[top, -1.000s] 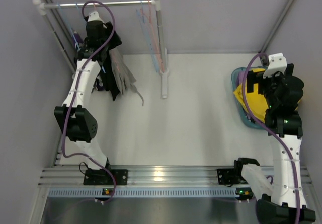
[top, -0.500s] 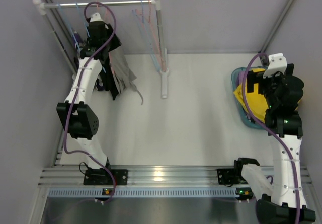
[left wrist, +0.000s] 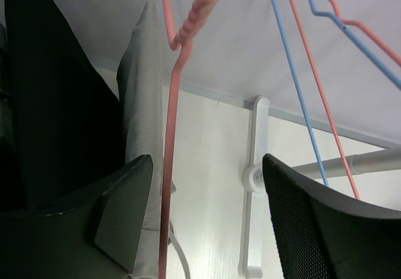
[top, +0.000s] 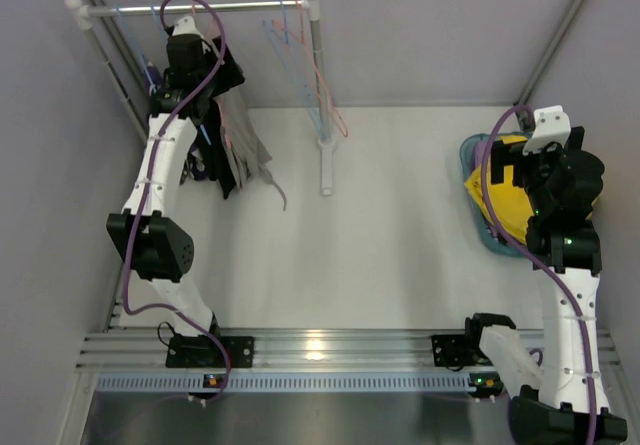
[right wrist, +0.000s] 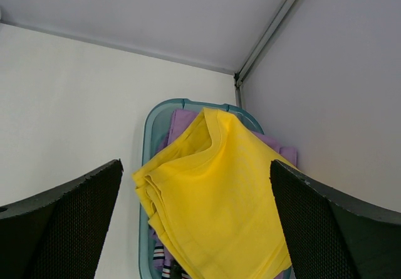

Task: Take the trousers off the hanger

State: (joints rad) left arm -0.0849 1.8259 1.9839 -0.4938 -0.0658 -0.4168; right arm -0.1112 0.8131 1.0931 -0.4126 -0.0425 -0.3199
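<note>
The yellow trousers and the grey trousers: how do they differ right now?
The yellow trousers lie folded in a teal basket; the grey trousers hang down under the rail. The yellow trousers top a pile of purple cloth; the grey trousers hang beside black cloth. Both are plain, unpatterned cloth.

left arm (top: 160,160): white links, black joints | right arm (top: 572,310): same | cables (top: 190,7): purple
</note>
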